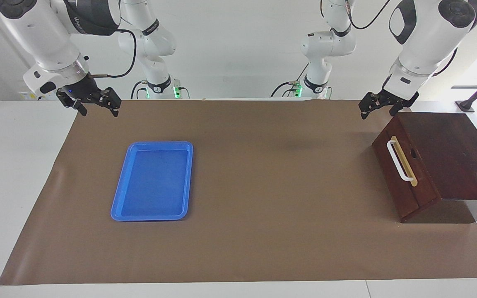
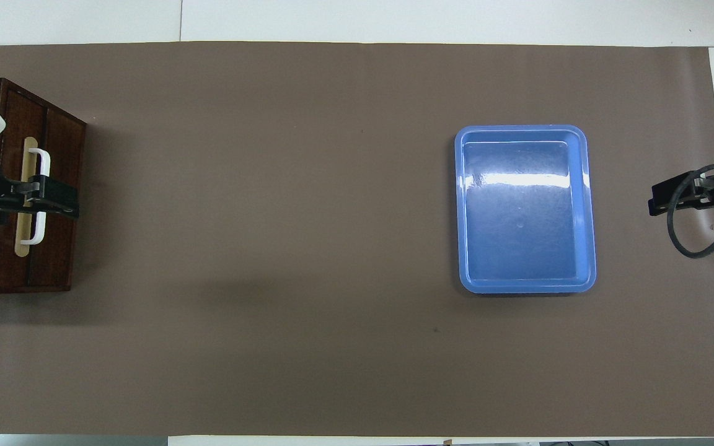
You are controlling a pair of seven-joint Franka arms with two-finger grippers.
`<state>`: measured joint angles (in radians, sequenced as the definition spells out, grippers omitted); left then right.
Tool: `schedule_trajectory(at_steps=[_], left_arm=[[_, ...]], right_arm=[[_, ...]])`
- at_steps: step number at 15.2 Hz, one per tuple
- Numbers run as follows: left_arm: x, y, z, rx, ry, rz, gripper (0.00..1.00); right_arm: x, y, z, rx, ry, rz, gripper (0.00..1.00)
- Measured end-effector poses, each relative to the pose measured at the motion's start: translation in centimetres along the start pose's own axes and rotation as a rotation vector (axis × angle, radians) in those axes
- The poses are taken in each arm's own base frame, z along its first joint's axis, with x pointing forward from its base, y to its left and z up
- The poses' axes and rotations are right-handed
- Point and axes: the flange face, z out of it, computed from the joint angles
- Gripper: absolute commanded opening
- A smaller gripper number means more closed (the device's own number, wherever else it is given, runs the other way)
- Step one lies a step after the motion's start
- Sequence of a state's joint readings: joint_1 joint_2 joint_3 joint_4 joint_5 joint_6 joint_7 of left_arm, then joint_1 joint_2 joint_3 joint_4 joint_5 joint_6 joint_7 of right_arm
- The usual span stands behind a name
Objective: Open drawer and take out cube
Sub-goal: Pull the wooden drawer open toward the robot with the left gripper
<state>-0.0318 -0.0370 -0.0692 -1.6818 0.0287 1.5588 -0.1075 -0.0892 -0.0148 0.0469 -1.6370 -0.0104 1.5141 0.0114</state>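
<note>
Drawer (image 1: 402, 169) sits closed in the dark wooden box (image 1: 454, 153) at the left arm's end of the desk (image 1: 263, 186), front facing the blue tray (image 1: 153, 181). White handle (image 1: 398, 160) runs near-to-far. Left gripper (image 1: 387, 104) hangs above the handle's middle, jaws apart, holding nothing. Right gripper (image 1: 90, 102) waits over the mat's edge, open, empty.

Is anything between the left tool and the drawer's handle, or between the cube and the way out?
Nothing visible blocks the left tool, raised over the drawer, from the white handle. The drawer is shut, so its front closes off the inside; no cube shows. The right tool waits apart.
</note>
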Motion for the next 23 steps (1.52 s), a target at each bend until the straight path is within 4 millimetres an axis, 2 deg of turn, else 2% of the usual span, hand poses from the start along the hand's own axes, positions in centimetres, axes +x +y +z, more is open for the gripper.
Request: schedule_trajectory(at_steps=[5, 7, 11, 16, 20, 23], left_arm=[[0.4, 0.0, 0.0, -0.004, 0.034, 0.006, 1.00], [1.2, 0.1, 0.8, -0.008, 0.082, 0.008, 1.00], [2.9, -0.1, 4.9, 0.050, 0.148, 0.028, 1.00], [6.1, -0.7, 11.7, 0.234, 0.170, 0.126, 1.00], [7.7, -1.0, 14.9, 0.297, 0.180, 0.210, 1.00], [7.9, -3.0, 16.7, 0.310, 0.194, 0.271, 1.00]], right_arm=[[0.0, 0.0, 0.0, 0.000, 0.000, 0.000, 1.00], [0.0, 0.0, 0.0, 0.000, 0.000, 0.000, 1.00], [0.0, 0.0, 0.0, 0.000, 0.000, 0.001, 1.00], [0.0, 0.0, 0.0, 0.000, 0.000, 0.000, 1.00], [0.0, 0.0, 0.0, 0.000, 0.000, 0.000, 1.00], [0.0, 0.1, 0.0, 0.000, 0.000, 0.001, 1.00]])
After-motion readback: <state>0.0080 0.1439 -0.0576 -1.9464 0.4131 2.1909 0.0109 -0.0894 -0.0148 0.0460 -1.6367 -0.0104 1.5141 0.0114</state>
